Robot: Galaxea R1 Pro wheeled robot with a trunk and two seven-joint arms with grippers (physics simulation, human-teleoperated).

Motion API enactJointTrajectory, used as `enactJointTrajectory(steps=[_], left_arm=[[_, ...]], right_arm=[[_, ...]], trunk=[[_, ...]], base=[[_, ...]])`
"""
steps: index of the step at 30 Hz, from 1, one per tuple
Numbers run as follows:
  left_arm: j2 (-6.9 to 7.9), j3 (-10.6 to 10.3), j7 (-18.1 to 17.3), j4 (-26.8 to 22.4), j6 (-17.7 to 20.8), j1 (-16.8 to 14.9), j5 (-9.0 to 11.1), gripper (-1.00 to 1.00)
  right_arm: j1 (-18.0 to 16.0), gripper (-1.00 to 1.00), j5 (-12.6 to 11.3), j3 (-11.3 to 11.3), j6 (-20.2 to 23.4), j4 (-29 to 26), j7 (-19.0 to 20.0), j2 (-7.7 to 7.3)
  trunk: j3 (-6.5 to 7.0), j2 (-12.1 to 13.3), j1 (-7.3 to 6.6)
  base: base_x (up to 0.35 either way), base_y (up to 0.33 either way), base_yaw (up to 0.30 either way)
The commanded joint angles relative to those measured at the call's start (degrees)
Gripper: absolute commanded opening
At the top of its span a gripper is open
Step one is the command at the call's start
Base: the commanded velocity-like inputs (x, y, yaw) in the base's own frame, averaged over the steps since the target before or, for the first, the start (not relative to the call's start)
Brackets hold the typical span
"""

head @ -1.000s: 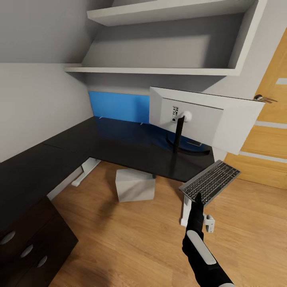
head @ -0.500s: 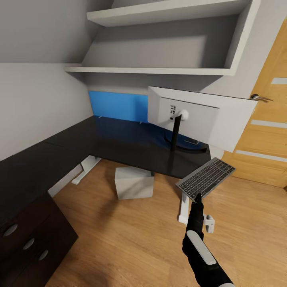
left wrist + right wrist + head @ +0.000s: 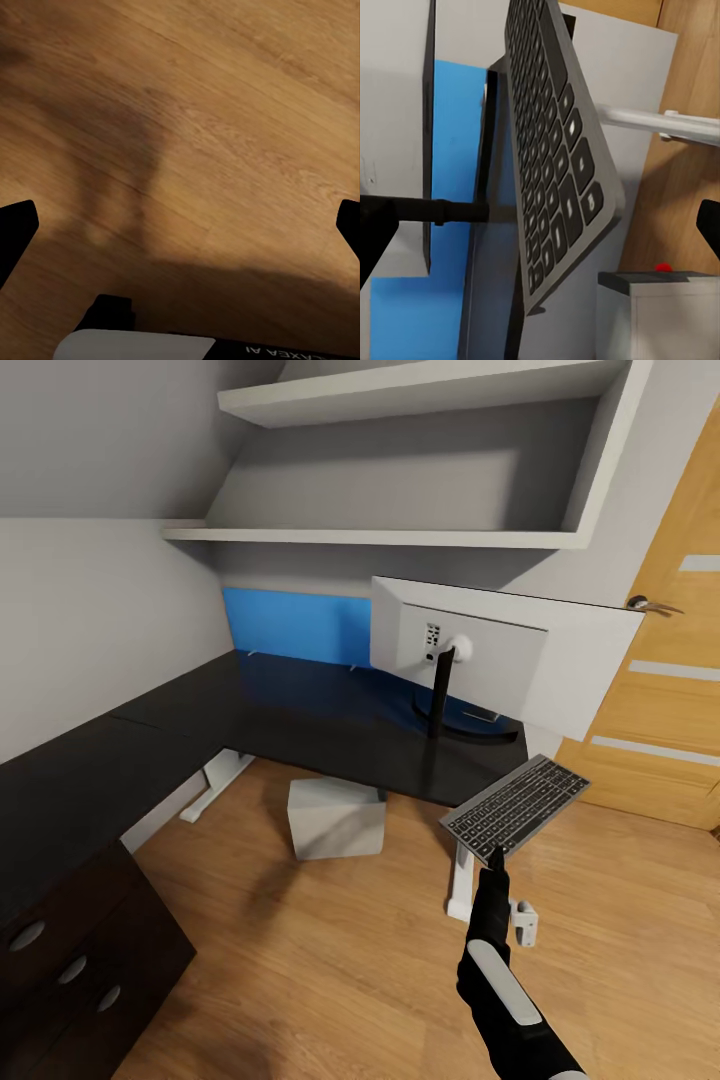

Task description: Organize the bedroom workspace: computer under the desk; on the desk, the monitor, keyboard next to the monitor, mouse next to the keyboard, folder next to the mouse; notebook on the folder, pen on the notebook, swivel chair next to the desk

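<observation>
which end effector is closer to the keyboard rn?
Right. The right end effector is open just short of the keyboard's near edge. The left end effector points at the bare wood floor, away from the keyboard.

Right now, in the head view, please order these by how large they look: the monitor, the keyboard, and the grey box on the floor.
1. The monitor, clearly the largest.
2. and 3. The keyboard and the grey box look about alike; the keyboard is nearer the camera, so I do not rank them.

Right gripper point(image 3: 496, 852) extended forward, spread wide and empty; left gripper point(image 3: 180, 225) spread wide.
</observation>
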Motion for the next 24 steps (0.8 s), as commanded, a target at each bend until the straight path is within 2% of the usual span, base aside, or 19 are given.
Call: enactJointTrajectory(steps=[1, 10, 24], left_arm=[[0.05, -0.24, 0.44, -0.08, 0.11, -0.02, 0.47, 1.00], [0.13, 0.08, 0.58, -0.06, 0.17, -0.02, 0.43, 1.00], [0.16, 0.10, 0.75, -0.01, 0.40, -0.02, 0.54, 1.00]], right_arm=[[-0.04, 1.00, -0.61, 0.15, -0.26, 0.01, 0.39, -0.02], [-0.04, 1.00, -0.62, 0.12, -0.26, 0.32, 0.25, -0.02], [-0.04, 1.00, -0.49, 1.84, -0.27, 8.49, 0.56, 1.02]], trunk=[[-0.05, -0.03, 0.00], [-0.05, -0.03, 0.00], [-0.05, -0.03, 0.00]], base=[[0.000, 0.000, 0.000], [0.000, 0.000, 0.000], [0.000, 0.000, 0.000]])
